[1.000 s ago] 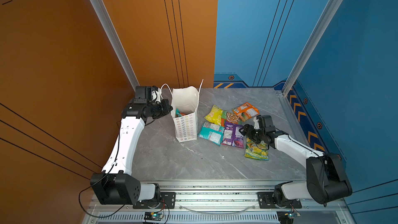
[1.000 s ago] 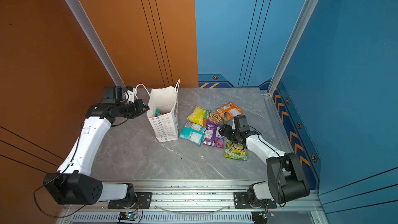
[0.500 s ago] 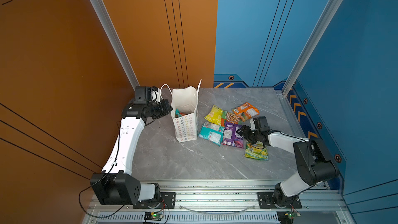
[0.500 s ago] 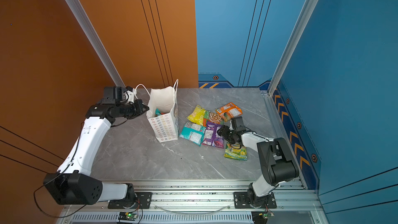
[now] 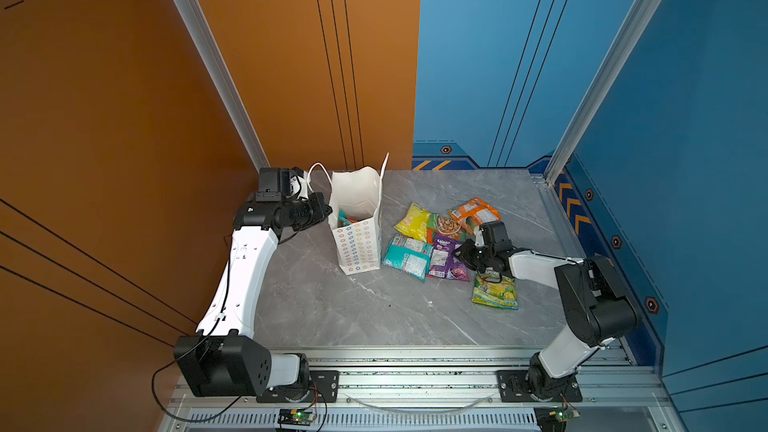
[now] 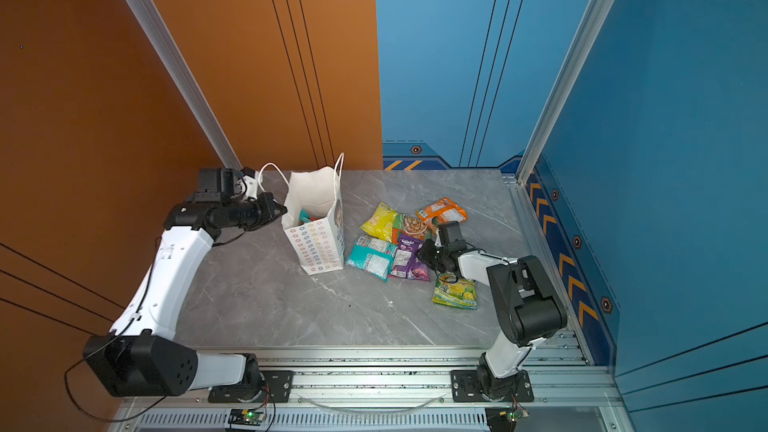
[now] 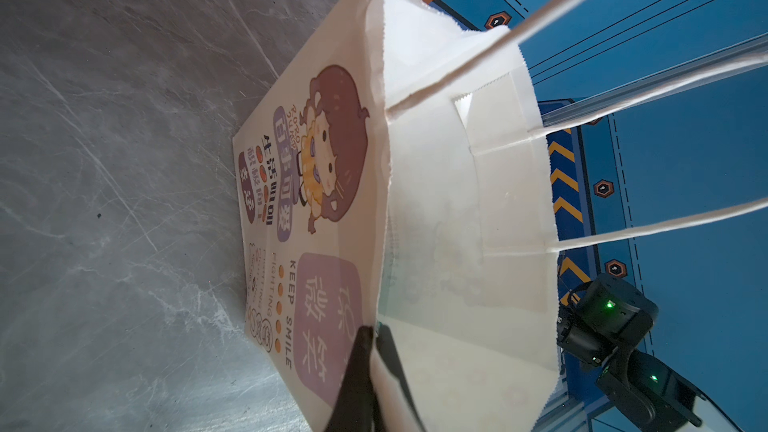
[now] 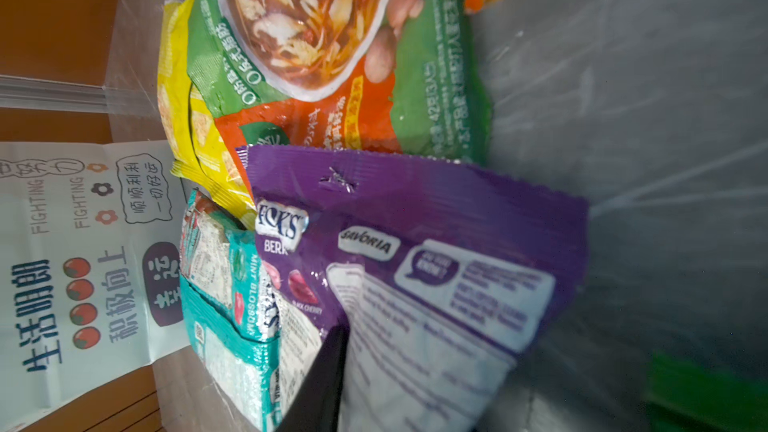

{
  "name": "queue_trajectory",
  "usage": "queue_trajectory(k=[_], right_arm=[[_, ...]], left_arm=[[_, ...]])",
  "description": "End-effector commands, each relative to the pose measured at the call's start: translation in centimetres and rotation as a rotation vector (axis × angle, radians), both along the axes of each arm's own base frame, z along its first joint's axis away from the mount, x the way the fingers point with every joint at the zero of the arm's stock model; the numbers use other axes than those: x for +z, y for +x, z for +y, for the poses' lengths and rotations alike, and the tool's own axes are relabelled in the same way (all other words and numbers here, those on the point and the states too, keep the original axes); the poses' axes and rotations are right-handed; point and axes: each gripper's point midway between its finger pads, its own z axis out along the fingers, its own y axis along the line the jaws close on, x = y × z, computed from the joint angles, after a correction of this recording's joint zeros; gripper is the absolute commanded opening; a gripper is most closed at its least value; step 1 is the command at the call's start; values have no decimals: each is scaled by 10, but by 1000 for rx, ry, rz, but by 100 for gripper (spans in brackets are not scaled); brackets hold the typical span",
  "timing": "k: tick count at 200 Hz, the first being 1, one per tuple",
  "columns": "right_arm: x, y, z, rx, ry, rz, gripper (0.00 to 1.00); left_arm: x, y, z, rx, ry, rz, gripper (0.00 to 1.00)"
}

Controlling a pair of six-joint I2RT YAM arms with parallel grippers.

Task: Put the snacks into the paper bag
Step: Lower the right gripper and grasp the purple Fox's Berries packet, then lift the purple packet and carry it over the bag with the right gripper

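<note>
One purple packet (image 8: 415,218) being gripped by right end effector (image 5: 468,254), snacks (image 5: 407,255) beside paper bag (image 5: 359,243)

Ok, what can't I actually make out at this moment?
Contents of the paper bag: both top views show only teal and orange packet tops at its mouth; its walls hide the rest.
Grip of the right gripper: the right wrist view shows one finger against the purple packet, which hides the other.
Green packet: its upper edge lies under the right arm in both top views.
</note>
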Motion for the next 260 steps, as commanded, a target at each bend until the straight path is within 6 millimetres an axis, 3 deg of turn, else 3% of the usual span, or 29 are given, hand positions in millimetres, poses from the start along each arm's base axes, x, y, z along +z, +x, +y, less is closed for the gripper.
queue_trajectory(k=[1, 38, 87, 144, 179, 260], right_arm=[[24, 8, -1, -5, -16, -54, 17], [59, 8, -5, -1, -49, -122, 0], [108, 2, -2, 8, -79, -219, 0], [208, -3, -2, -15, -67, -426, 0], [270, -7, 20, 16, -55, -567, 0], [369, -9, 92, 167, 40, -782, 0]], left_arm=[[1, -7, -3, -25, -14, -3, 0], [1, -8, -1, -23, -16, -6, 0], [2, -9, -1, -20, -20, -6, 0], [1, -8, -1, -19, -18, -3, 0], [2, -9, -2, -19, -19, -5, 0], [1, -7, -2, -17, -17, -1, 0]])
